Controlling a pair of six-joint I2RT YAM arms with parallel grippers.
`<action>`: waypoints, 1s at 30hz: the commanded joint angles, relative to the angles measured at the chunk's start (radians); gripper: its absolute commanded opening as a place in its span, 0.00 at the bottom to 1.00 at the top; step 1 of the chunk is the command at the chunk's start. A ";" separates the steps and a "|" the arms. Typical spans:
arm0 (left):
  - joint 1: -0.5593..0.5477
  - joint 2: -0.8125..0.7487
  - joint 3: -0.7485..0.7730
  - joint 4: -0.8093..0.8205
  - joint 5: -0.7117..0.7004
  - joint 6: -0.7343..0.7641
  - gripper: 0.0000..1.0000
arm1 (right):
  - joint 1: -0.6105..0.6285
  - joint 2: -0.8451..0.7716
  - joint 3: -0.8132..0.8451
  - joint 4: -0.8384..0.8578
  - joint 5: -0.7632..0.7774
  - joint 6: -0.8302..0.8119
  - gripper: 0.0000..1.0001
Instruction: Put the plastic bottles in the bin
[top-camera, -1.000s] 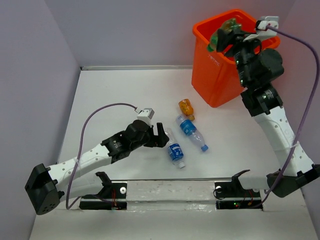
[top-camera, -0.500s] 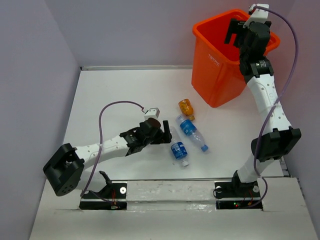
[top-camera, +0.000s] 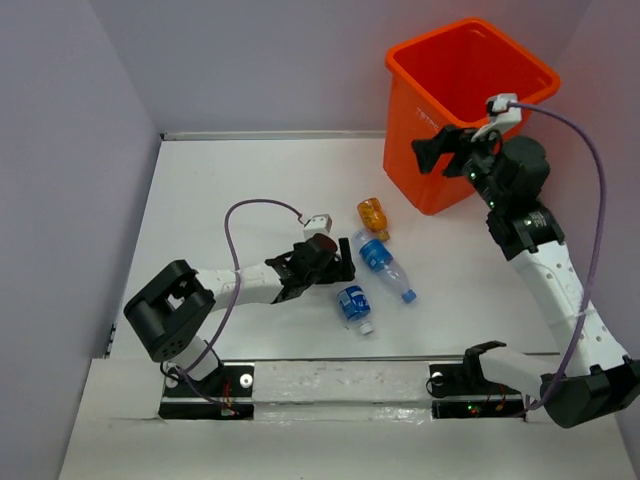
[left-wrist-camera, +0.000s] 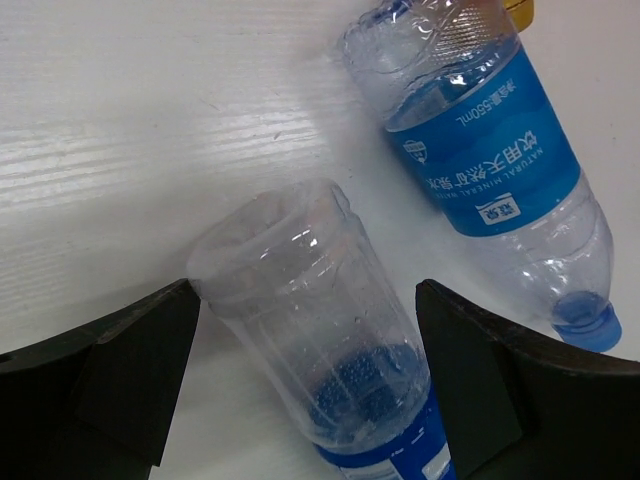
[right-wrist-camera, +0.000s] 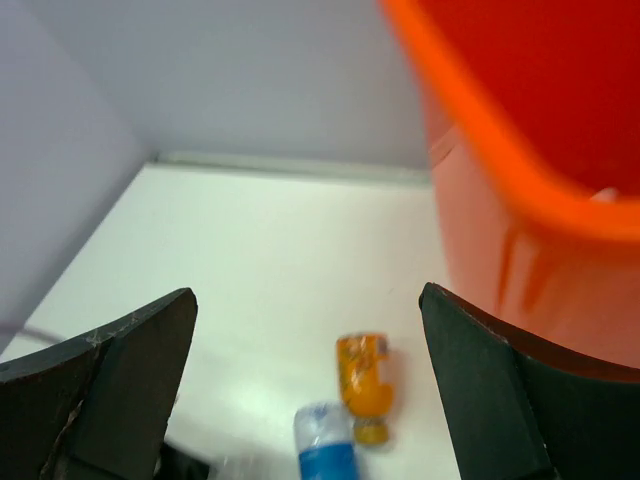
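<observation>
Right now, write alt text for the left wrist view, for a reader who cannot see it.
A clear blue-labelled bottle lies on the white table between the open fingers of the left end effector. A second blue-labelled bottle lies just beyond it, to the right.

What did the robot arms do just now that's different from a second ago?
The right gripper let go of the green bottle over the bin and drew back in front of it, open and empty. The left gripper moved forward to straddle the near blue-labelled bottle, jaws open. The orange bottle, the other blue-labelled bottle and the bin stayed put.
</observation>
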 joint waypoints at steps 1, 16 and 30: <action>-0.006 0.042 0.041 0.073 -0.053 -0.007 0.98 | 0.145 -0.015 -0.194 0.022 -0.108 0.036 0.98; -0.006 -0.217 -0.148 0.131 -0.126 -0.030 0.51 | 0.350 -0.213 -0.714 0.119 -0.292 0.255 0.98; -0.006 -0.521 -0.208 0.190 -0.051 -0.045 0.48 | 0.468 -0.014 -0.693 0.380 -0.439 0.358 1.00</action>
